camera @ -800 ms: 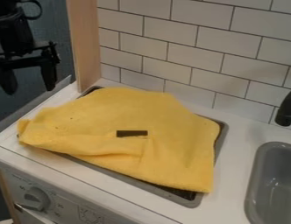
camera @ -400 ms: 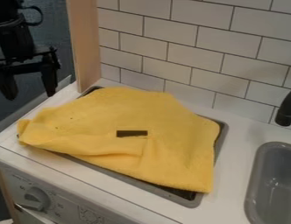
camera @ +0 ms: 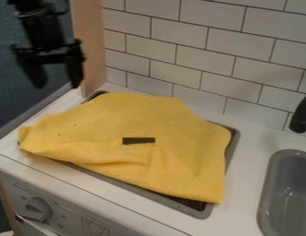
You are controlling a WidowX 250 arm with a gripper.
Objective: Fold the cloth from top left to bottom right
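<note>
The black gripper (camera: 57, 85) hangs at the upper left, its two fingers spread apart with nothing between them, above and left of the cloth's back edge and not touching it. The yellow cloth (camera: 174, 124) lies over the stove top, covering most of it. Its left end is bunched up with wrinkles, and a fold runs along the front left. A small dark rectangle shows near the cloth's middle.
The stove's grey rim (camera: 198, 212) shows at the front and right of the cloth. On the right are a grey sink (camera: 288, 193) and a black faucet (camera: 301, 116). Behind stand a tiled wall (camera: 211, 50) and a wooden post (camera: 89, 46). A knob (camera: 37, 209) is on the front panel.
The gripper has moved right and a little upward, now nearer the wooden post. Its fingers remain apart, and the cloth lies as before.
</note>
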